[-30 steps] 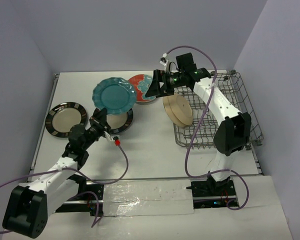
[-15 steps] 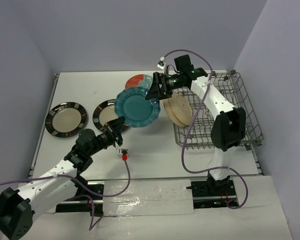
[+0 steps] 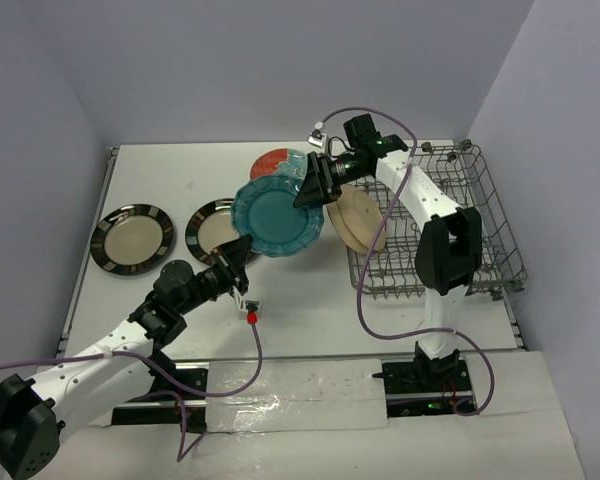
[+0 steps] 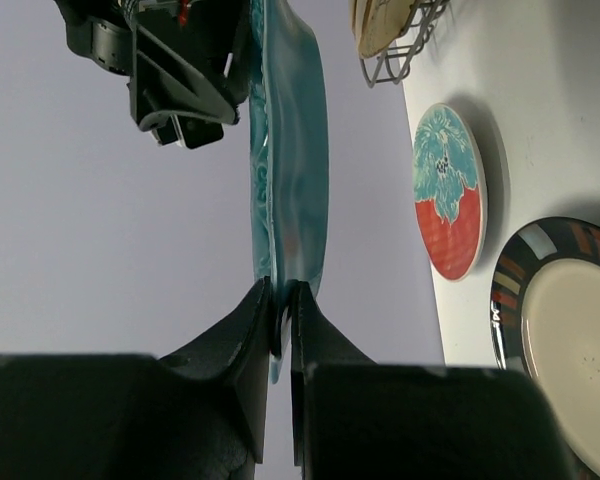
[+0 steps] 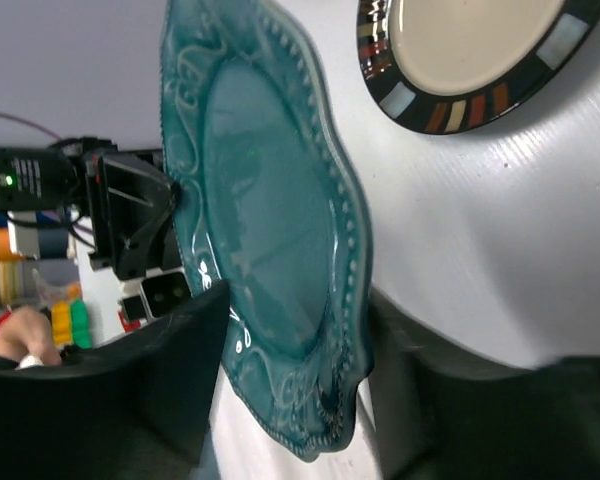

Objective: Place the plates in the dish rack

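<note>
One teal plate [image 3: 276,216] hangs mid-frame. We see the left fingers [image 4: 245,350] pinching its rim. The right fingers [image 5: 170,380] straddle the opposite edge; they are closing but not gripping yet.

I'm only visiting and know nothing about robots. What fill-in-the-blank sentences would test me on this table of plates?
1. The raised plate is ____ in colour.
2. The left gripper pinches it by its ____.
3. The plates standing in the dish rack are ____ in colour.
4. The number of striped-rim plates lying flat on the table is ____.
Missing words: teal; rim; beige; two.
</note>
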Tool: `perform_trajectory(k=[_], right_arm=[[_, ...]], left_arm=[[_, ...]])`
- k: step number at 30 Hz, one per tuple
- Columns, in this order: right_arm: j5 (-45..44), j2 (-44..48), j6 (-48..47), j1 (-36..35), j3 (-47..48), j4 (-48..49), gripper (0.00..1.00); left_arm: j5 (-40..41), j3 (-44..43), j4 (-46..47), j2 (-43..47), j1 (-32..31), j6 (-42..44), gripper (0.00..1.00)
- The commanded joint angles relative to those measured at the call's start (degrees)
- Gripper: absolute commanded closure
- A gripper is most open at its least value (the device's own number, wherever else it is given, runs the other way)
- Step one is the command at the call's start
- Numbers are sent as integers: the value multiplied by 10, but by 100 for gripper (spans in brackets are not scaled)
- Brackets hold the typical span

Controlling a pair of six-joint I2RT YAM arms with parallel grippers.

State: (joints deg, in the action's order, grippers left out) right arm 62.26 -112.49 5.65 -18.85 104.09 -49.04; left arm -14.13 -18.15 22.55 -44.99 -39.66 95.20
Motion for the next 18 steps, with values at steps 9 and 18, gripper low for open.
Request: perform_trajectory(k=[9, 18], right_arm=[[47, 28, -10, 11, 10, -15, 100], [-20, 141, 8, 77, -14, 10, 100]], left_arm=[[26, -35, 113, 33, -2, 28, 100], [138, -37, 154, -13, -2, -22, 1]])
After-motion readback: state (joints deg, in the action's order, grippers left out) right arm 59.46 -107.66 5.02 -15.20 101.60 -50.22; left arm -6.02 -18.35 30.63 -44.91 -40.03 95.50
